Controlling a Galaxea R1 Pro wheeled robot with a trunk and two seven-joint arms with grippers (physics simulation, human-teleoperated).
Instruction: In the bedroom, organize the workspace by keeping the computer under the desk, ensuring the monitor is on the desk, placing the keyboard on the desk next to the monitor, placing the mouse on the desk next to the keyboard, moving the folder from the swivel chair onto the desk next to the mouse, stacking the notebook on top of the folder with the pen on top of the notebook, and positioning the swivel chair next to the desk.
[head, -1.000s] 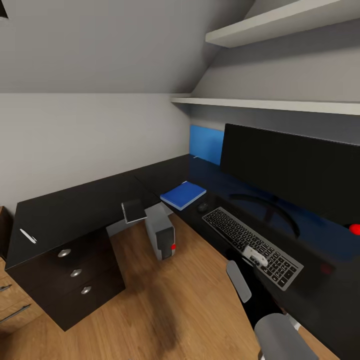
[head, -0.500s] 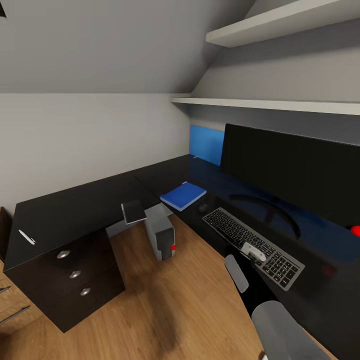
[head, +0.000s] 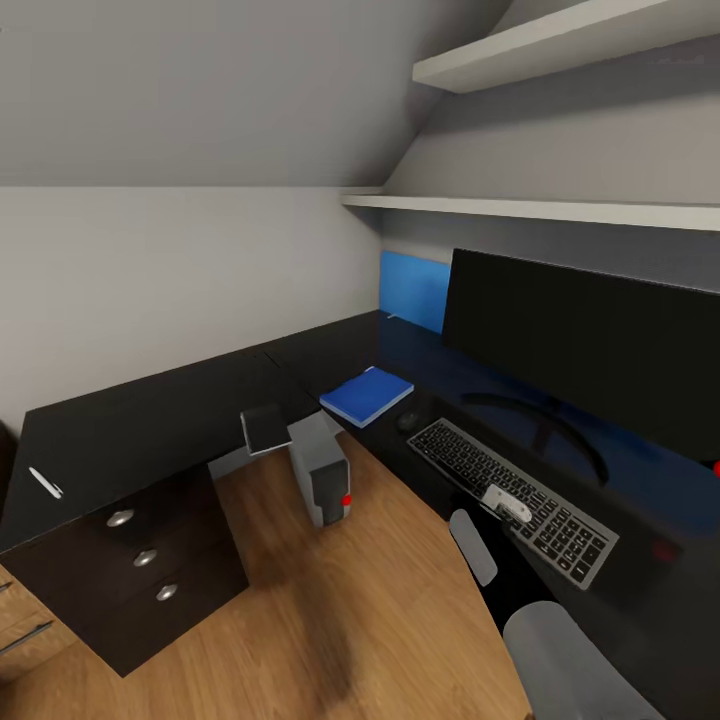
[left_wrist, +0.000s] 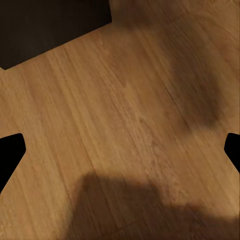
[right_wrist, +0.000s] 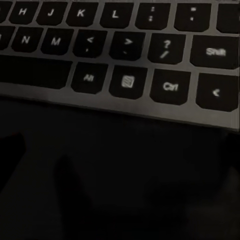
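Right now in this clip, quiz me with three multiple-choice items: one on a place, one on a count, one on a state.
1. Where is the folder?
A. on the desk, beside the mouse
B. on the floor
C. on a wall shelf

2. How many round knobs show on the drawers?
A. one
B. three
C. five

3. What state is the monitor in?
A. lying face down
B. upright with a dark screen
C. upright showing a bright picture

Answers:
1 A, the blue folder lies on the black top by the mouse.
2 B, three silver knobs run down the front.
3 B, it stands behind the keyboard, all black.
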